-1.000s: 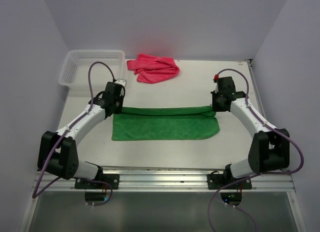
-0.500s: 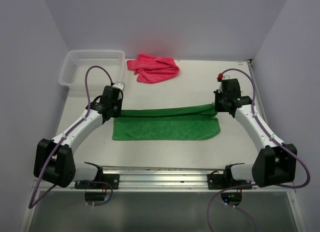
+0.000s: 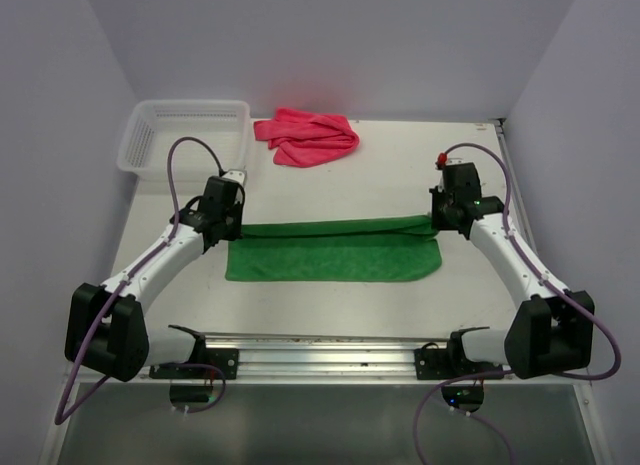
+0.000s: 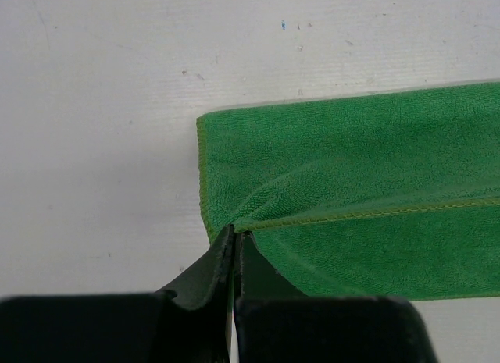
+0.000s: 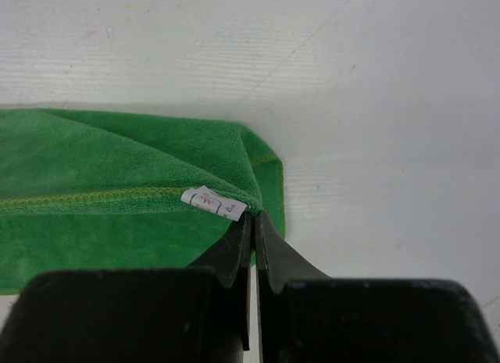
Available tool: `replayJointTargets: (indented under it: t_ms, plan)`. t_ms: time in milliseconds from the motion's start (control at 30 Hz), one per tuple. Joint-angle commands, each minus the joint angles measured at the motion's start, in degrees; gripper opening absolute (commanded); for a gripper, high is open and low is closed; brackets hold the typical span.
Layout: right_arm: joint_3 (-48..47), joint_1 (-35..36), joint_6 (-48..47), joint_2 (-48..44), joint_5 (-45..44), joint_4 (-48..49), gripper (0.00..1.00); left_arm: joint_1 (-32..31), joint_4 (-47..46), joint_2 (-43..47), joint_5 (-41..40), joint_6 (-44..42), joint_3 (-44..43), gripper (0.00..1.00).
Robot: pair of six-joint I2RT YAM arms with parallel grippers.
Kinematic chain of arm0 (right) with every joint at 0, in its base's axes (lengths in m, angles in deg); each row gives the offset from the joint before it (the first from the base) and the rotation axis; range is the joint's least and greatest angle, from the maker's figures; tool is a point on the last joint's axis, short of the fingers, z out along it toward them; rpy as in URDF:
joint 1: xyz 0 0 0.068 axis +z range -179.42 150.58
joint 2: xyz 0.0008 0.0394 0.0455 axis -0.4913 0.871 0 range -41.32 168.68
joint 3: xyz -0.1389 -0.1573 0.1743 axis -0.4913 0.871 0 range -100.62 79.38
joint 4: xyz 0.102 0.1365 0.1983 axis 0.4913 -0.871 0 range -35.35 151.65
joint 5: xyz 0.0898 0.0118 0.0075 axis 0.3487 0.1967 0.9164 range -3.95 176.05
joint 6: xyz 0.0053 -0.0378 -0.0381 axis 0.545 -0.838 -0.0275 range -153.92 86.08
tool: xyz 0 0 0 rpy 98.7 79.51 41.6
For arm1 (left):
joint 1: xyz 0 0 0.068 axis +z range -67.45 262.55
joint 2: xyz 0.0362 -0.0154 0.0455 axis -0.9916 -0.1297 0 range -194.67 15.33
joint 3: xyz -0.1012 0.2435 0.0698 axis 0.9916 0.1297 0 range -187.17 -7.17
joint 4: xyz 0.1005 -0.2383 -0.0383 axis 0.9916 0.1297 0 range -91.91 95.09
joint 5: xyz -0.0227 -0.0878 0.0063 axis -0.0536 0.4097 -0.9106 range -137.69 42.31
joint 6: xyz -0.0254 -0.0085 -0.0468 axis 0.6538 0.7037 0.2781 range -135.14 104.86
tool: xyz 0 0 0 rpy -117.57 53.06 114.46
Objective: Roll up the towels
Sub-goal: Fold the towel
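A green towel (image 3: 332, 253) lies folded lengthwise on the table's middle. My left gripper (image 3: 232, 224) is shut on its far left corner; the left wrist view shows the jaws (image 4: 236, 236) pinching the hemmed edge of the green towel (image 4: 351, 176). My right gripper (image 3: 437, 221) is shut on the far right corner; in the right wrist view the gripper (image 5: 254, 218) pinches the green towel (image 5: 117, 176) beside its white label (image 5: 212, 204). The held edge is lifted and folded over the lower layer. A pink towel (image 3: 308, 136) lies crumpled at the back.
A white plastic basket (image 3: 185, 135) stands at the back left corner of the table. Walls close in the left, right and back sides. A metal rail (image 3: 320, 347) runs along the near edge.
Both grippers have moved the held far edge of the green towel slightly nearer and lower, and the arms have spread a little outward. The fold is still held up above the lower layer.
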Motion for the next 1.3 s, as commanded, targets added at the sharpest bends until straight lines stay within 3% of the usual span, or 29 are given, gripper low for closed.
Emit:
replayJointTargets:
  t_ms: [0,867,967,1067,1267]
  plan:
    - [0.74,0.01,0.82,-2.03,-0.29,-1.97,0.00,0.09,0.47,1.62,0.12,1.41,0.03,0.00]
    - [8.74,1.16,6.01,-6.95,0.77,-3.55,0.00,-4.47,2.75,1.71,-1.81,6.16,3.29,0.00]
    - [9.09,1.33,6.27,-7.04,2.35,-3.38,0.04,-5.62,3.02,1.79,-2.77,6.42,3.20,0.00]
    - [8.83,1.33,6.45,-6.69,2.35,-4.52,0.11,-7.20,3.28,2.23,-3.39,6.86,3.20,0.17]
    - [9.44,1.25,7.15,-9.06,2.00,-4.61,0.17,-9.49,3.72,4.07,-5.41,7.83,3.29,0.31]
